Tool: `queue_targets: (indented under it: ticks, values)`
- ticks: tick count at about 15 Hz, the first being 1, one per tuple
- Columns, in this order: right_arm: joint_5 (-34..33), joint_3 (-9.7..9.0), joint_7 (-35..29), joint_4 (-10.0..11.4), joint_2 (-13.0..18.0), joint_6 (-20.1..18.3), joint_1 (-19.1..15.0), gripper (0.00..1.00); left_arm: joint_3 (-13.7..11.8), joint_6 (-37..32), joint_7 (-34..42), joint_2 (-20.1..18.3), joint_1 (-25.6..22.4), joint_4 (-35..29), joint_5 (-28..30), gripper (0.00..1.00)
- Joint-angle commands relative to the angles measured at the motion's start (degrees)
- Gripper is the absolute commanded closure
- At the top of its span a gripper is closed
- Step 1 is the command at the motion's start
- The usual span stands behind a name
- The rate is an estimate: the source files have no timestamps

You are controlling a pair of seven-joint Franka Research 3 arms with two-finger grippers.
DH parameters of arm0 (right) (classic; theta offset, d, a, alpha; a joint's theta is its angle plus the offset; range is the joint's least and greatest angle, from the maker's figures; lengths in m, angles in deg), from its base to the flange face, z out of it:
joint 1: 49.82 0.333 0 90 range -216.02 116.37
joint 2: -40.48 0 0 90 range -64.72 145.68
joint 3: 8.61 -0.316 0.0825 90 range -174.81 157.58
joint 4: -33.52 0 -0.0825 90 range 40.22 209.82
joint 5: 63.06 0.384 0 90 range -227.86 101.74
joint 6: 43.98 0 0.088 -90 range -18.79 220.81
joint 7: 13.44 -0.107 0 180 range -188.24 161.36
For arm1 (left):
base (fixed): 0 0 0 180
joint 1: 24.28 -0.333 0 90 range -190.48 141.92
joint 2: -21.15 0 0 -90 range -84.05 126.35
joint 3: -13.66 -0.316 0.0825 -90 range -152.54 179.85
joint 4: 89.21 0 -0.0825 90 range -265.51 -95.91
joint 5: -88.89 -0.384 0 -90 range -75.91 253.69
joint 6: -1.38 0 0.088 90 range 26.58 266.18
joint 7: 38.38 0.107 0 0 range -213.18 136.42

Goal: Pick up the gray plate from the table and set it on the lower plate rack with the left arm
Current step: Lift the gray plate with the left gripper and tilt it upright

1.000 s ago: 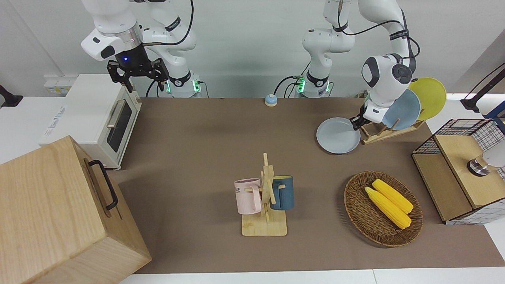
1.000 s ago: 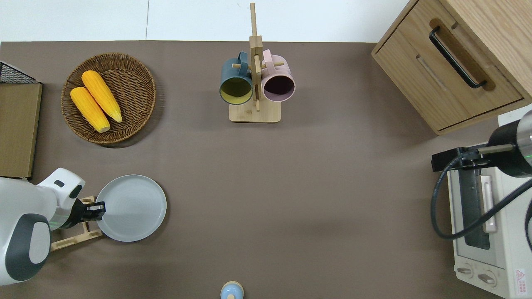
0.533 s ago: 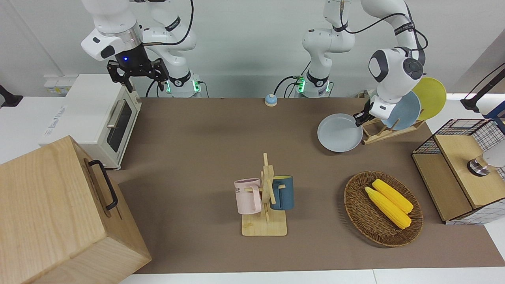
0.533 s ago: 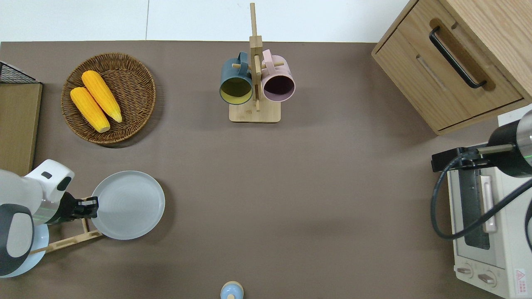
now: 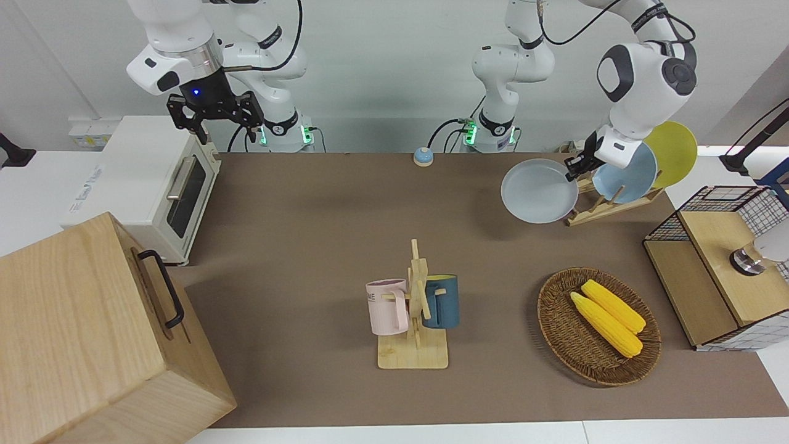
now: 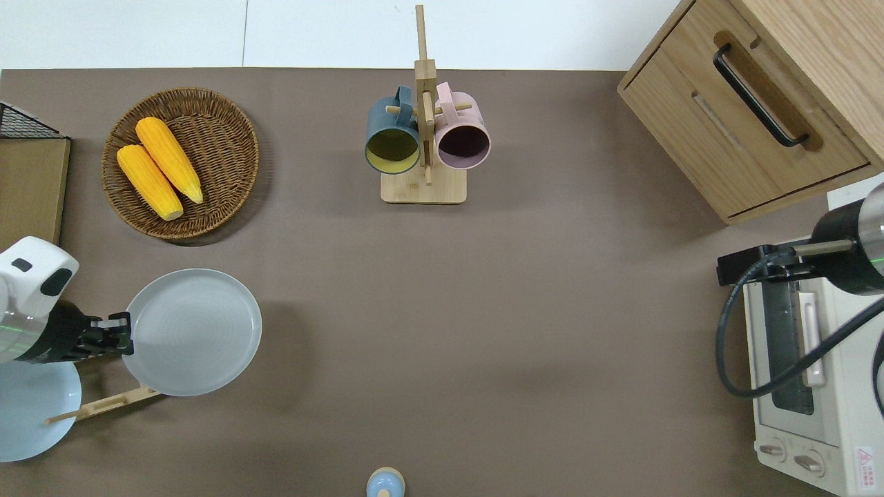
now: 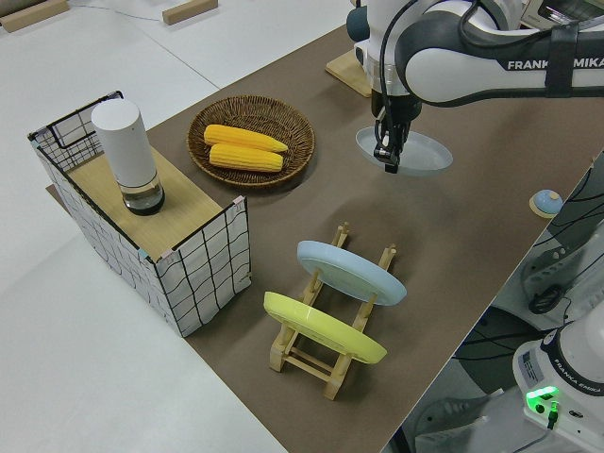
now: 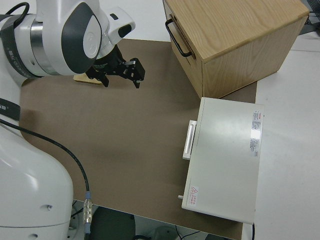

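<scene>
The gray plate [image 5: 537,192] [image 6: 197,335] [image 7: 422,151] hangs roughly level in the air, and my left gripper [image 5: 576,169] [image 6: 126,336] [image 7: 387,161] is shut on its rim. In the overhead view the plate covers the end of the lower plate rack [image 5: 607,209] [image 6: 103,406] [image 7: 311,357] that points toward the table's middle. A sky-blue plate [image 5: 632,176] [image 7: 349,272] and a yellow plate [image 5: 677,151] [image 7: 326,332] stand in the rack's slots. My right gripper [image 5: 216,116] [image 8: 120,76] is parked and open, holding nothing.
A wicker basket [image 5: 548,308] [image 6: 250,138] with two corn cobs lies farther from the robots than the rack. A mug tree [image 5: 416,308] holds two mugs mid-table. A wire-sided box [image 5: 709,246], a toaster oven [image 5: 154,179], a wooden cabinet [image 5: 92,339] and a small blue bell [image 5: 423,156] are also here.
My left gripper has lifted the gray plate off the table, moving it upward and toward the left arm's end of the table. The right arm has not moved.
</scene>
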Motion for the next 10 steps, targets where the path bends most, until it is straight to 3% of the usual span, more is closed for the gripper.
queue_targets:
  ticks: [1, 5, 10]
  values:
    - [1.1, -1.03, -0.5, -0.4, 0.1, -0.9, -1.4, 0.013, 0.2, -4.5, -0.9, -0.1, 0.7, 4.4, 0.5, 1.0]
    - [1.1, -1.03, -0.5, -0.4, 0.1, -0.9, -1.4, 0.013, 0.6, -6.1, -0.7, -0.2, 0.7, 5.1, -1.0, 1.0]
    - [1.1, -1.03, -0.5, -0.4, 0.1, -0.9, -1.4, 0.011, 1.5, -10.2, -0.7, -0.6, 0.7, 6.7, -7.6, 1.0]
